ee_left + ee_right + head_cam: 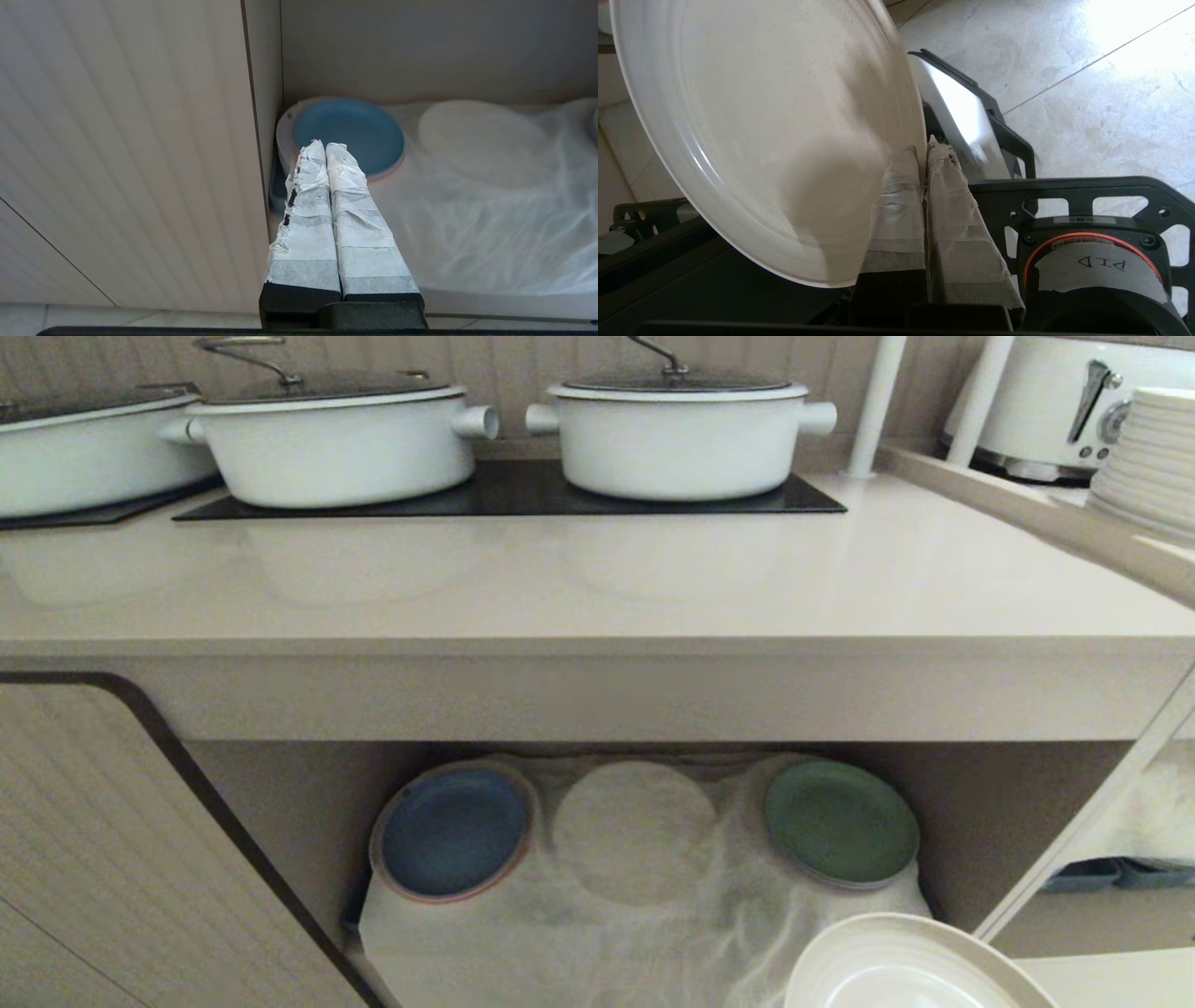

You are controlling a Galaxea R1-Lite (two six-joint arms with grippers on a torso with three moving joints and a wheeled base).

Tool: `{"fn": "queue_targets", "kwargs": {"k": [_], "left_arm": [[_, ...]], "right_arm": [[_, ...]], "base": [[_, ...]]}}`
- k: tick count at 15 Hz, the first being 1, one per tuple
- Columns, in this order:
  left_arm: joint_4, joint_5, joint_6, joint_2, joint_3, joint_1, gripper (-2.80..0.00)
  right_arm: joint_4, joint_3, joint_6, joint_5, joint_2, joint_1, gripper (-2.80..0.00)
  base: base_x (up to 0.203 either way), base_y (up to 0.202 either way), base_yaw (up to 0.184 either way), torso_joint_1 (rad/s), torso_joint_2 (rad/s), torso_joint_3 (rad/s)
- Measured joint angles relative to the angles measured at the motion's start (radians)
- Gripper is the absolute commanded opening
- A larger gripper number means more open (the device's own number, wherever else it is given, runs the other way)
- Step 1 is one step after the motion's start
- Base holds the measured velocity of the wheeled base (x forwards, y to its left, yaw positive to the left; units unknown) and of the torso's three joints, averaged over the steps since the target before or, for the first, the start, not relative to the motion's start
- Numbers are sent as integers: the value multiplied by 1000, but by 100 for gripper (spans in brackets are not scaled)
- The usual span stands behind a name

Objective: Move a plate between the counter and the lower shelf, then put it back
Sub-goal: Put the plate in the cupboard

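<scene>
Nearest to us, the right gripper (923, 151) is clamped on the rim of the plate (770, 126), its taped fingers (901, 186) pinching the edge from both faces; the plate hangs tilted over the robot's base and the tiled floor (1087, 93). In the head view the same plate (910, 966) shows low on the right, in front of and outside the lower shelf (653, 933), not resting on anything. The left gripper (325, 145) sits with its fingers pressed together and empty, just before the blue plate (348, 133) at the shelf's left end; we judge it idle.

Inside the recess, on wrinkled white cloth, we see from left to right the blue plate, a pale round covered shape (635, 831) and a green plate (840, 821). To place well, we would level the plate first, enter low under the thick front edge of the counter (597, 579), and aim for bare cloth in front of the green plate, opening only once the base rests flat. A rim pinch leaves the plate free to swing, so slow travel suits it. Farthest back, white pots (677, 434) stand on the hob
</scene>
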Motion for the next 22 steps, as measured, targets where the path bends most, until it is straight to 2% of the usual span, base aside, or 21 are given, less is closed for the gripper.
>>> {"fn": "queue_targets", "kwargs": {"k": [9,22], "left_arm": [[2,0,0,0,0,0,-280],[0,0,-1,0,0,0,-280]], "right_arm": [[-1,0,0,0,3,-2,-280],[0,4,0,0,4,-3,-280]], "base": [[0,0,0,-136,423,288],[0,0,0,-3,22,12]]}}
